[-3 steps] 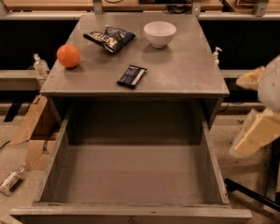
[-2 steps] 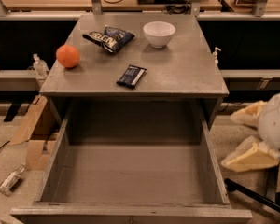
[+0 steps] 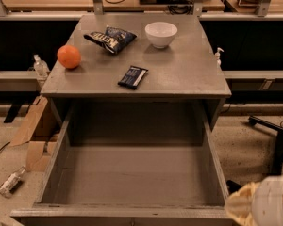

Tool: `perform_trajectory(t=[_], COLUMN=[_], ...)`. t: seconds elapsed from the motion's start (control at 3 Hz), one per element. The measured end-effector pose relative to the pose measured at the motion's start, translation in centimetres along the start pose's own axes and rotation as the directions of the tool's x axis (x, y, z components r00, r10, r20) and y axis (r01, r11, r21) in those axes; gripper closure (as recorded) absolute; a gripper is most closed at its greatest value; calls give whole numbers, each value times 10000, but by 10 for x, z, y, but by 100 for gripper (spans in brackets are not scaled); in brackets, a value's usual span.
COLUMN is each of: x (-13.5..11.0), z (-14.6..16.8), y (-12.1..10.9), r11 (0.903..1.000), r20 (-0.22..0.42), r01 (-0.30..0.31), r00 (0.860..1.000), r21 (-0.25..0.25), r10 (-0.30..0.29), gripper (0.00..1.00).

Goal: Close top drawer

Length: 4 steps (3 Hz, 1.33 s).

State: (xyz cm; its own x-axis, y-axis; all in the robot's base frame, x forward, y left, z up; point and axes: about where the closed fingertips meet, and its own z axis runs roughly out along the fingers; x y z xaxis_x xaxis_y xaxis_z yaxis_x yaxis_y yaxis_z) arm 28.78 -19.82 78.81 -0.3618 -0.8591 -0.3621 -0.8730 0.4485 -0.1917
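Note:
The top drawer [image 3: 137,173] is pulled fully out of the grey cabinet toward the camera. Its deep grey box is empty, and its front rim [image 3: 122,212] runs along the bottom edge of the view. The front panel and knob are out of view below the frame. My gripper [image 3: 254,205] shows only as a white rounded body with a beige part at the bottom right corner. It sits just right of the drawer's front right corner, and I cannot tell if it touches it.
On the cabinet top [image 3: 188,69] lie an orange [image 3: 69,56], a chip bag [image 3: 111,37], a white bowl [image 3: 161,34] and a dark snack bar [image 3: 132,76]. Cardboard [image 3: 35,126] and a bottle [image 3: 10,181] lie on the floor at left. A chair base [image 3: 273,131] stands at right.
My gripper has moved down along the drawer's right side, from mid-height to the bottom right corner of the view. The drawer has not moved.

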Motion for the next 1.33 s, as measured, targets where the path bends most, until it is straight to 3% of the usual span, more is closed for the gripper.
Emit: perform_trajectory(t=[0.33,0.67,1.0,1.33], x=[16,15,13,25], z=[15,18,44,83], y=[18,20,37,83], r11=[9987,9986,9962,9926], r20=[-227,-208,-69,675], r01=[-177,-174,-176,-439], r00=[9996,9996,9998,9964], r21=[-469,-503,-853,-1130], r10=[166,164,170,517], gripper=[100,100,100,100])
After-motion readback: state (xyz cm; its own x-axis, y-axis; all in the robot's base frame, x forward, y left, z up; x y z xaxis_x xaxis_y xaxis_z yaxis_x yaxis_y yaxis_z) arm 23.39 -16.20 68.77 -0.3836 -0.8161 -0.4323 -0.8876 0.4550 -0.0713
